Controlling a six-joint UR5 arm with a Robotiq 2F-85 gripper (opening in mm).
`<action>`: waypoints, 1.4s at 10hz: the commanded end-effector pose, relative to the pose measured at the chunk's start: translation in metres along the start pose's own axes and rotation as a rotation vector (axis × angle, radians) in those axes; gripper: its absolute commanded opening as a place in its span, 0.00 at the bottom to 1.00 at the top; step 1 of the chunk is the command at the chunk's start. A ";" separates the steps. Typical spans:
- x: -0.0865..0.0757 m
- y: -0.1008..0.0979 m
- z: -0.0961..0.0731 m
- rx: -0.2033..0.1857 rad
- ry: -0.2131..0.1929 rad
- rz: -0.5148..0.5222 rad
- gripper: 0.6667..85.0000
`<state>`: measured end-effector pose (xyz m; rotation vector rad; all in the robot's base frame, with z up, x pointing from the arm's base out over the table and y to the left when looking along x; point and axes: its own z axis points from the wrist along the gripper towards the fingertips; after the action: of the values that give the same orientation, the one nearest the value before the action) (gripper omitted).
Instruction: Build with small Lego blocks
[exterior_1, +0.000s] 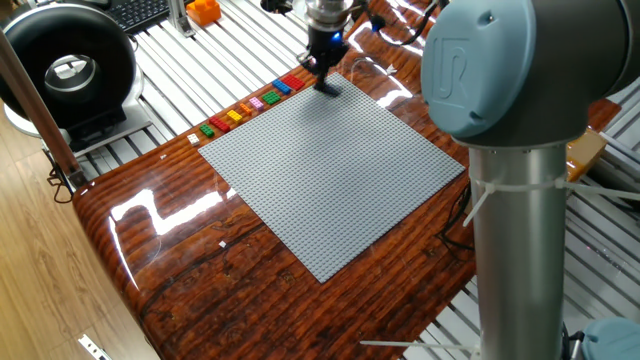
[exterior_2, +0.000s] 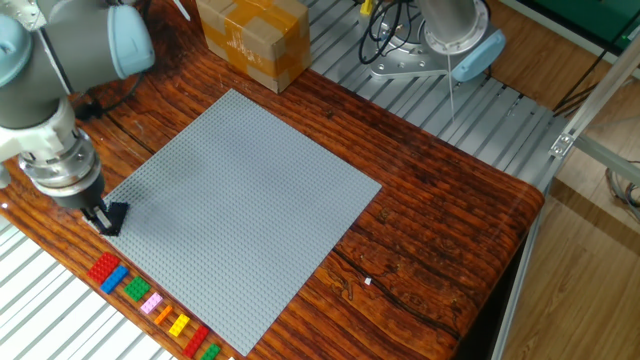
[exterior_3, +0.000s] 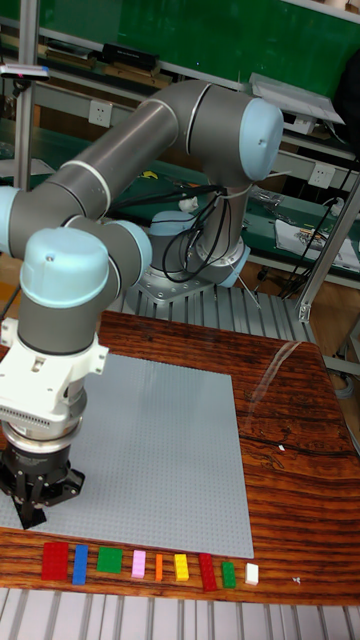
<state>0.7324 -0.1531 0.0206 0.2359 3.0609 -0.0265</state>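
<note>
In the tall fixed view, the black two-finger gripper (exterior_3: 30, 515) of the grey and pale-blue arm hangs at the far left, over the near left corner of the large grey studded baseplate (exterior_3: 170, 450). Its fingers are closed; in the other fixed view a small dark piece shows at the fingertips, too small to name. Just below it, on the glossy brown wooden table (exterior_3: 290, 420), a row of small plastic Lego blocks (exterior_3: 140, 566) runs along the plate's near edge, apart from it: red (exterior_3: 54, 561), dark blue (exterior_3: 80, 563), green (exterior_3: 109, 561), pink (exterior_3: 138, 565), orange (exterior_3: 159, 567), yellow (exterior_3: 181, 567), then another red, a small green and a white one at the right end.
</note>
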 end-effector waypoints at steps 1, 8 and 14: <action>0.003 -0.008 -0.013 0.019 0.023 0.018 0.00; 0.009 -0.017 -0.027 -0.002 0.045 -0.026 0.10; 0.015 -0.016 -0.003 -0.060 0.005 -0.130 0.22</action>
<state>0.7149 -0.1691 0.0313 0.0797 3.0960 -0.0004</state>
